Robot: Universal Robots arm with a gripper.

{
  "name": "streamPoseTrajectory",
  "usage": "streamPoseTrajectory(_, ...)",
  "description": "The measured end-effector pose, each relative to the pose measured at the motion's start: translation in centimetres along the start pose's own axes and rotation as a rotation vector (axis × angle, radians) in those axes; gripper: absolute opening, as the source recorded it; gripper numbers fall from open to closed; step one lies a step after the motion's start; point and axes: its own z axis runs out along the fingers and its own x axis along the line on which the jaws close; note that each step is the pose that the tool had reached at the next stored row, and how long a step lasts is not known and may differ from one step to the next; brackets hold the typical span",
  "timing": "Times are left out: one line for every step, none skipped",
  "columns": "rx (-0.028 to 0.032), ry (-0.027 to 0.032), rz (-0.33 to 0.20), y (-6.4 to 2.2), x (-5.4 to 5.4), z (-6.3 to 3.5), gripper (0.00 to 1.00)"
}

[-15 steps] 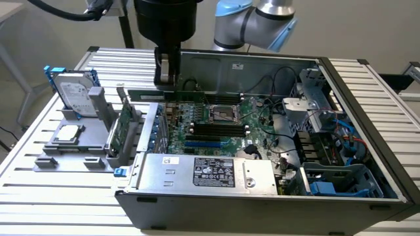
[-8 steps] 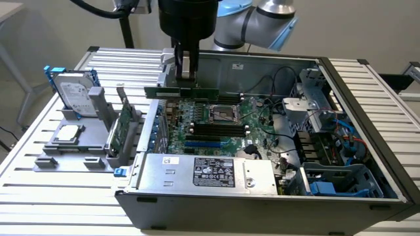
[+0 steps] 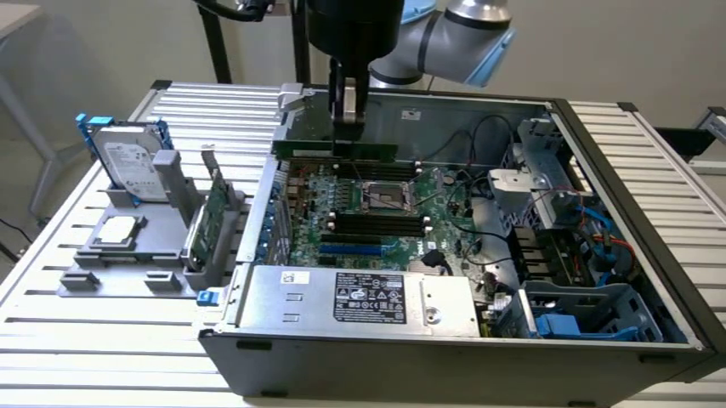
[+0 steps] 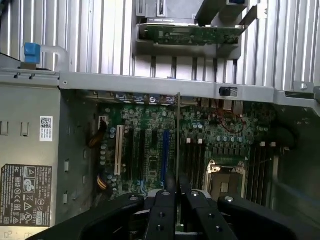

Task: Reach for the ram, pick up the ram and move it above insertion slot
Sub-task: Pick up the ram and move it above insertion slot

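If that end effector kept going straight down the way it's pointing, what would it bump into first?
Most likely the motherboard inside the open computer case. The end effector holds the ram edge-down above the board's memory slots, so the ram would probably meet that area first; exactly which slot is hard to judge.

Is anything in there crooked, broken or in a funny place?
Nothing looks broken or spilled. One thing is unusual: the long thin green ram stick is not in a slot but held in the air by the black gripper, above the green motherboard inside the open grey computer case.

Oblique overview, downward wrist (shared motherboard point(image 3: 375, 217))
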Motion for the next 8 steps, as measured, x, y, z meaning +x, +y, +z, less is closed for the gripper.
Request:
streamPoseTrajectory(0.0000, 0.0000, 0.000, -0.23, -0.2, 0.01, 0.14)
streamPoseTrajectory(0.0001, 0.0000, 0.000, -0.47, -0.5, 0.03, 0.14)
streamPoseTrajectory(0.0001, -0.0001, 0.000, -0.72, -0.8, 0.05, 0.14)
streamPoseTrajectory(0.0000, -0.0001, 0.000, -0.95, -1.0, 0.06, 0.14)
streamPoseTrajectory(0.0001, -0.0001, 0.000, -1.19, -1.3, 0.07, 0.14)
streamPoseTrajectory(0.0001, 0.0000, 0.000, -1.44, -1.6, 0.09, 0.14)
streamPoseTrajectory(0.0001, -0.0001, 0.000, -1.68, -1.8, 0.10, 0.14)
streamPoseTrajectory(0.0001, -0.0001, 0.000, -1.92, -2.1, 0.12, 0.14)
